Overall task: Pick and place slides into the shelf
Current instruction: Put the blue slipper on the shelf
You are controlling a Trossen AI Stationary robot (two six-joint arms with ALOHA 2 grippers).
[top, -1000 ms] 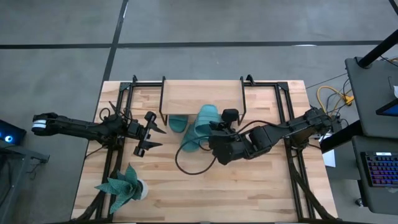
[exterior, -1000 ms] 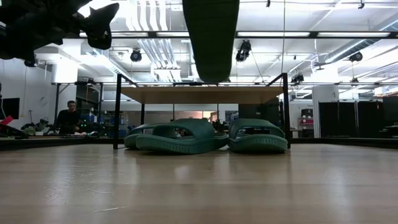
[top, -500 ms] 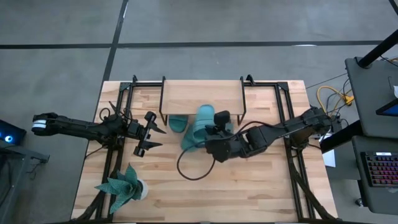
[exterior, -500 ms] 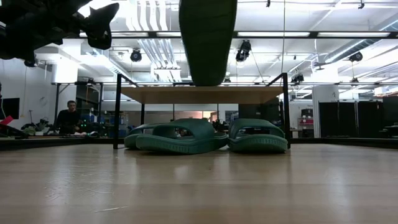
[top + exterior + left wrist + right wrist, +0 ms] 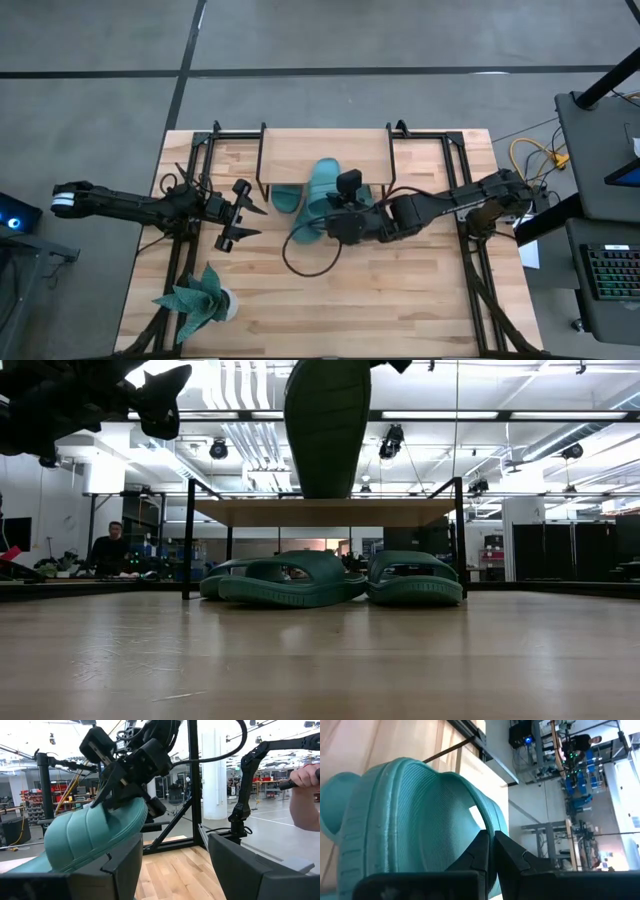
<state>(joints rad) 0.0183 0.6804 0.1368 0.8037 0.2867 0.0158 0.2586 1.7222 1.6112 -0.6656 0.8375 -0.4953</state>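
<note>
Right gripper (image 5: 343,205) pinches a ribbed teal rubber slide (image 5: 318,205) aloft at the wooden shelf's (image 5: 325,152) near edge. Three slides (image 5: 285,580) lie beneath. Left gripper (image 5: 250,221) waits left, fingers apart.

Right gripper (image 5: 333,222) clamped on a teal slide (image 5: 318,203) before the shelf (image 5: 325,157).

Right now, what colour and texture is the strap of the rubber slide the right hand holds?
Teal-green, finely ribbed strap; clearest in the right wrist view.
</note>
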